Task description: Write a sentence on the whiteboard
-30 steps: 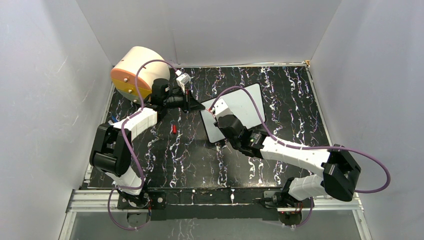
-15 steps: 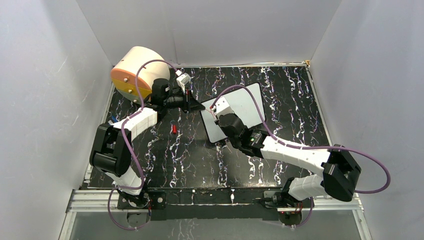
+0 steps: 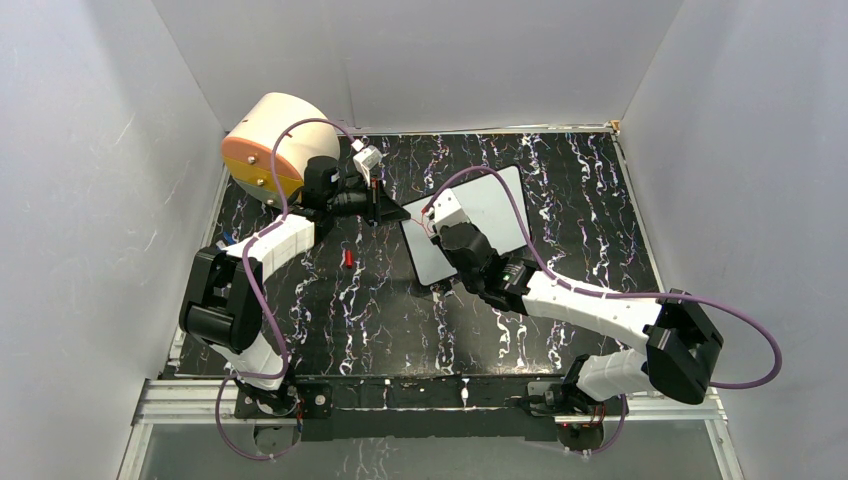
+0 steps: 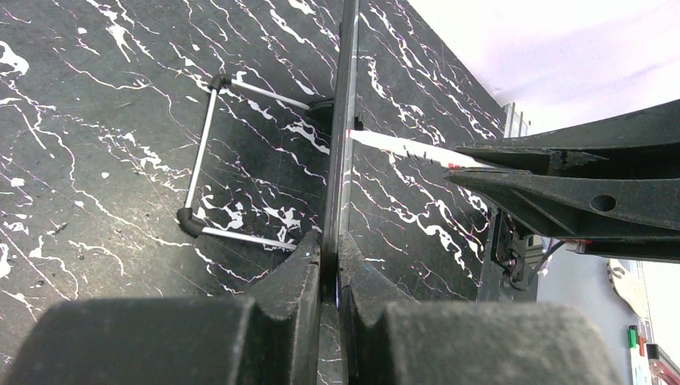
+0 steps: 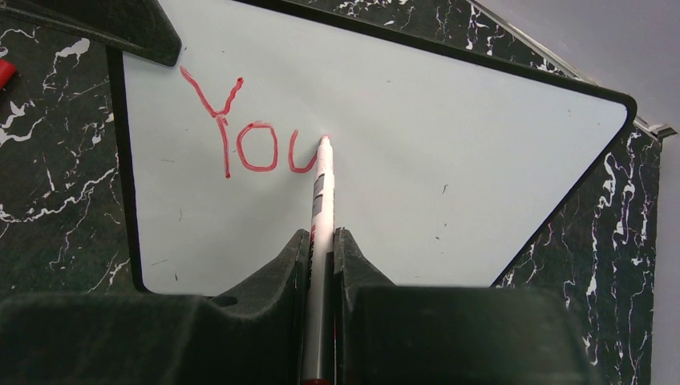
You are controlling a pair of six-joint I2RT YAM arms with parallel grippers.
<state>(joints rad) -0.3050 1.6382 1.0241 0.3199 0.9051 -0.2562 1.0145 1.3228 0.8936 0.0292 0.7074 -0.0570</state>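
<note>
My right gripper (image 5: pixel 321 241) clamps a marker (image 5: pixel 323 188), tip on red lettering (image 5: pixel 257 148). My left gripper (image 4: pixel 329 250) pinches the whiteboard (image 5: pixel 449 128)

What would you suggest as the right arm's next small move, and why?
Probably lift the marker and shift it past the u for the next word: its tip rests at the top of the u in "You", and the whiteboard beyond is bare.

whiteboard (image 3: pixel 492 205) | right end effector (image 3: pixel 434 226) over its left half | left end effector (image 3: pixel 393 212) at its left corner
</note>
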